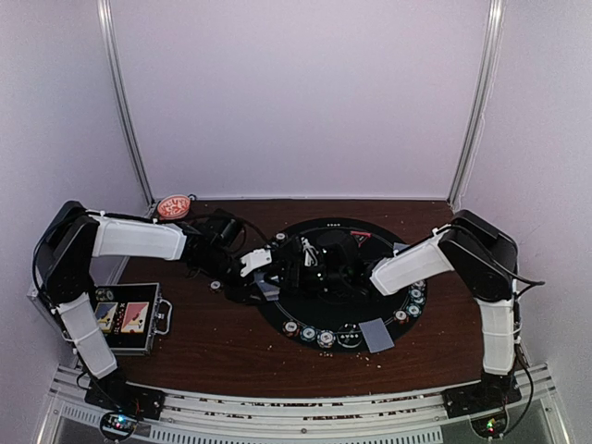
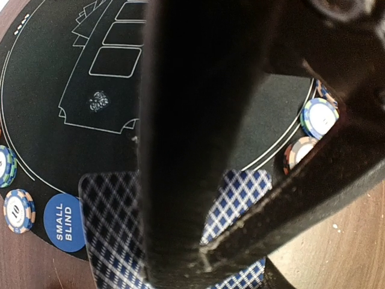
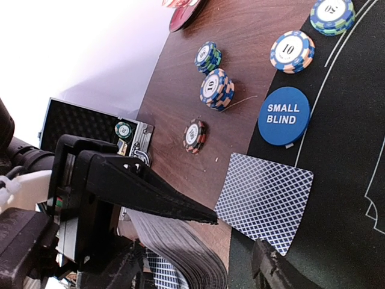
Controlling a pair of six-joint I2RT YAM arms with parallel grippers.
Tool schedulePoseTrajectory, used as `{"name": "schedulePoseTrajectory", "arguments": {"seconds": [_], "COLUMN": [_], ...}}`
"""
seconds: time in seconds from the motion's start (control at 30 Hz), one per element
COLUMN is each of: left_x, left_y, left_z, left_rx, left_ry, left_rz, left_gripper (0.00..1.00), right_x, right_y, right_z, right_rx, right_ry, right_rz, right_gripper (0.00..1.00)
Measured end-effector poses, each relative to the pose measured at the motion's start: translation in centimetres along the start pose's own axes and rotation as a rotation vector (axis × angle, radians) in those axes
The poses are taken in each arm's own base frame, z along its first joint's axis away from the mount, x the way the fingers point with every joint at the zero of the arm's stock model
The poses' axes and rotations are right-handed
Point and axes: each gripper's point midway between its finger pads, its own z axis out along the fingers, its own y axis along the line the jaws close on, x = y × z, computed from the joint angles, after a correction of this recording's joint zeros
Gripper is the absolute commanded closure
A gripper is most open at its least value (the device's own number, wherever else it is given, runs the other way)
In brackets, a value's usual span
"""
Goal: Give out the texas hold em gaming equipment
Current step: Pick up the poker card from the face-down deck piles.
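Note:
In the right wrist view my left gripper [image 3: 157, 224] is shut on a fanned deck of grey-blue-backed cards [image 3: 180, 250], one finger [image 3: 150, 194] lying on top. My right gripper [image 3: 198, 274] stands open around the deck's end, with one fingertip [image 3: 271, 265] by a single card [image 3: 264, 201] that lies half on the black mat [image 3: 343, 180]. A blue SMALL BLIND button [image 3: 284, 115] and striped chips [image 3: 292, 51] lie beside it. From above, both grippers [image 1: 264, 268] [image 1: 310, 264] meet at the mat's left side. A second card [image 1: 376, 335] lies at the mat's front.
The black case [image 1: 129, 317] with two card packs sits at front left and a red bowl [image 1: 173, 206] at back left. Loose chip stacks [image 3: 216, 88] stand on the wood left of the mat. More chips [image 1: 308, 333] line the mat's front and right rim.

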Motion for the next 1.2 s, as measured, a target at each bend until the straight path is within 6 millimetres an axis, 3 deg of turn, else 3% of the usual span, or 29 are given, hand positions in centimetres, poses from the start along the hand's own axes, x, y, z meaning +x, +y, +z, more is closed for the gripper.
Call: {"name": "schedulePoseTrajectory", "arguments": {"seconds": [0.4,0.5,0.9,1.2], "left_x": [0.0,0.1,0.5,0.6], "left_y": [0.0,0.0,-0.1,0.0], "left_z": [0.1,0.1,0.3,0.4], "left_rx": [0.004,0.006,0.021,0.021], "left_ry": [0.001,0.005,0.015,0.017], "left_rz": [-0.011,-0.015,-0.025,-0.028], "left_gripper": [0.52,0.52,0.52,0.52], "right_x": [-0.1,0.2,0.7,-0.3], "right_y": [0.3,0.3,-1.2,-1.2], "right_z": [-0.1,0.2,0.4,-0.5], "right_rx": [-0.023,-0.035,0.016,0.065], "right_ry": [0.009,0.023,0.028,-0.003], "right_rz": [-0.009,-0.011,-0.024,-0.060], "right_gripper": [0.42,0.52,0.59,0.74]}}
